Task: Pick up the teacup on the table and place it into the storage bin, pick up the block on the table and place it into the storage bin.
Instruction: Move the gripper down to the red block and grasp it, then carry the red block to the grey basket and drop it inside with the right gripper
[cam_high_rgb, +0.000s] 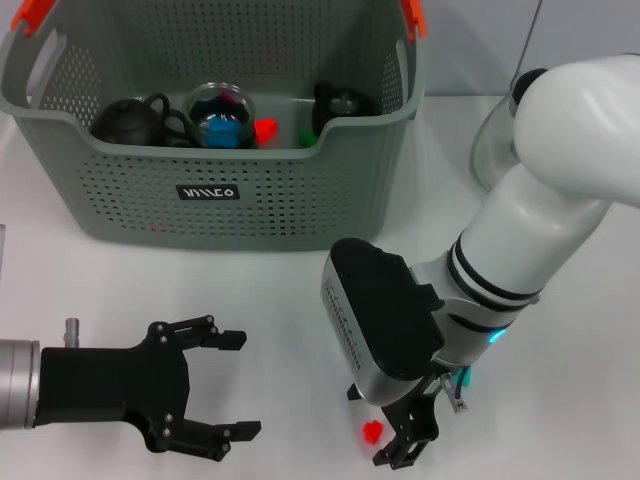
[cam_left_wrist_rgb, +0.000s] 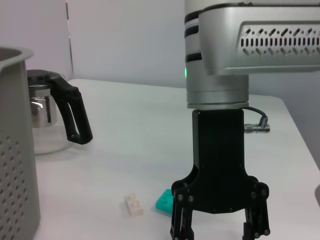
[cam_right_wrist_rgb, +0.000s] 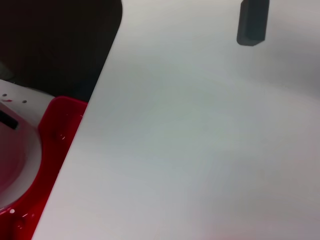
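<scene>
Right pincer (cam_high_rgb: 400, 447) spread beside red block (cam_high_rgb: 372, 432); left pincer (cam_high_rgb: 215, 385) spread; wrist-only: cream block (cam_left_wrist_rgb: 133, 204).

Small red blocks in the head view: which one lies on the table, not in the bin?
The small red block beside the right pincer, on the white table; the other red block sits inside the grey-green perforated basket.
</scene>
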